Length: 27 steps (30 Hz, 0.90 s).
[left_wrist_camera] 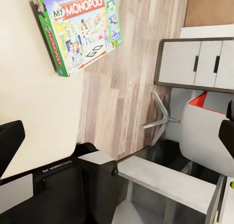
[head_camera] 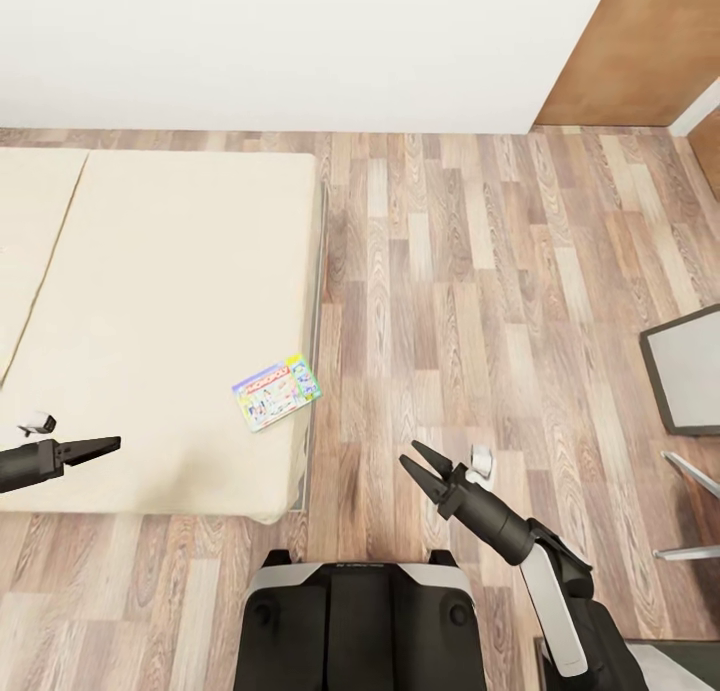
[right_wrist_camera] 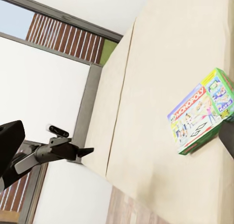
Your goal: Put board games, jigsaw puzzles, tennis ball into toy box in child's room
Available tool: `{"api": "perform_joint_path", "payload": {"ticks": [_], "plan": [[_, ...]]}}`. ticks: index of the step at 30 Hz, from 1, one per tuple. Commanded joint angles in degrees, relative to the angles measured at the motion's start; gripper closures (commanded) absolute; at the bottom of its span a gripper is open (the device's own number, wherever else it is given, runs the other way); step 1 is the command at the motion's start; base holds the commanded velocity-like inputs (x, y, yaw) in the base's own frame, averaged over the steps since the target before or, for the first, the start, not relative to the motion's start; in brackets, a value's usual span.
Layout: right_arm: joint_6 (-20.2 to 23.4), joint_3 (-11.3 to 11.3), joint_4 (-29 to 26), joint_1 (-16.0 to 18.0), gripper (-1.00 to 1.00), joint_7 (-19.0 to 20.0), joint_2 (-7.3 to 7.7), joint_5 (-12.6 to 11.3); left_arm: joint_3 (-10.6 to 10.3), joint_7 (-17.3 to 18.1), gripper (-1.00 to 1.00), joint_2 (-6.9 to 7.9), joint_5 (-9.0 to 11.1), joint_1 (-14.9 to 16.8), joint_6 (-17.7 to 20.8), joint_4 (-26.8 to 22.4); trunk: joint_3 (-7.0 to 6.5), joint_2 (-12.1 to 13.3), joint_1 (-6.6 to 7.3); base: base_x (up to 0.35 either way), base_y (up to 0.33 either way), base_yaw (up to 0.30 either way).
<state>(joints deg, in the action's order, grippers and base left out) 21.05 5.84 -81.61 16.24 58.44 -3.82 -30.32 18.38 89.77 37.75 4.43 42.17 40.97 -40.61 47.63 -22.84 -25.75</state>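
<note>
Facing the wide cream-mattressed bed point(head_camera: 150, 301), the robot holds its right claw point(head_camera: 420, 463) spread open and empty, its left claw point(head_camera: 100, 445) spread open too, poised to reach the green-edged Monopoly board game box point(head_camera: 277, 391) near the bed's floor-side edge.

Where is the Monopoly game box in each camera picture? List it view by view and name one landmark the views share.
Head view: the Monopoly game box lies near the bed's right edge, beside the wood floor.
Left wrist view: the box sits high in the picture, on the cream mattress next to the floor planks.
Right wrist view: the box lies at the right side, on the mattress.
Shared landmark: the cream mattress edge under the box.
</note>
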Motion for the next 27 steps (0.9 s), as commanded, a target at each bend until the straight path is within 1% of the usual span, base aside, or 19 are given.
{"api": "perform_joint_path", "payload": {"ticks": [1, 15, 27], "plan": [[0.47, 0.13, 0.02, 0.02, -1.0, 0.17, -0.05, -0.26, -0.01, 0.23, -1.0, 0.0, -0.03, 0.02, 0.61, 0.01, -0.04, -0.08, -0.04, 0.0, 0.0, 0.0], [0.22, 0.22, 0.09, 0.02, -1.0, 0.36, -0.05, -0.2, -0.02, 0.23, -1.0, -0.11, 0.02, 0.02, 0.6, 0.0, -1.38, -0.08, -0.04, 0.0, 0.0, 0.0], [0.22, 0.23, 0.05, 0.02, -1.0, 0.38, -0.05, -0.18, 0.06, 0.23, -1.0, -0.51, -0.03, 0.02, 0.6, 0.0, -2.52, -0.08, -0.04, 0.0, 0.0, 0.0]]}}
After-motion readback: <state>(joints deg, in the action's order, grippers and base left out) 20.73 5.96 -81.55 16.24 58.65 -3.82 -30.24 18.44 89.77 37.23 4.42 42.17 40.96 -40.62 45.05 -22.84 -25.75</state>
